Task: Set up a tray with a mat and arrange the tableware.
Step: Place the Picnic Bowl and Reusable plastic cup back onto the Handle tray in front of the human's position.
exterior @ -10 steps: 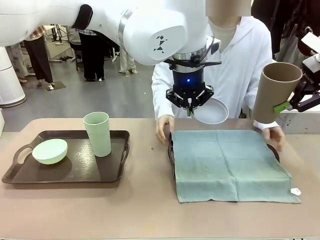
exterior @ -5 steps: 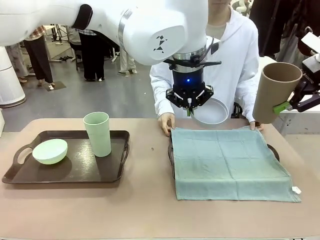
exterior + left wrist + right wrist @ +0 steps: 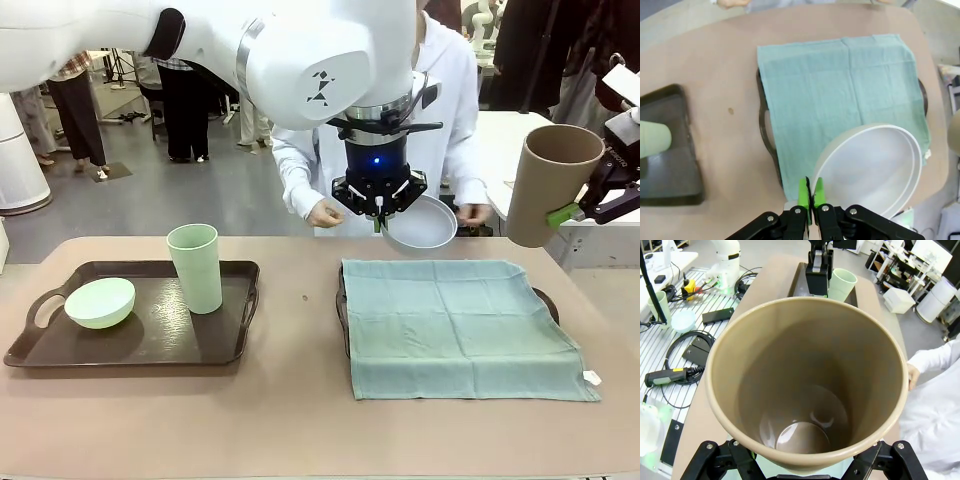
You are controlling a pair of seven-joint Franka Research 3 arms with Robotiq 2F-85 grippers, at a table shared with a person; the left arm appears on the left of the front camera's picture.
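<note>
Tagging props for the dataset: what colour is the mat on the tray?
Plain pale teal-green mat, no pattern; the left wrist view shows it best.

No words or numbers to read anywhere, just 1 small black sign (image 3: 322, 86) of little triangle shapes on the big round white robot arm joint (image 3: 300, 60), 1 tiny white tag (image 3: 592, 378) on the blue-green cloth mat (image 3: 450, 325), too small to read
</note>
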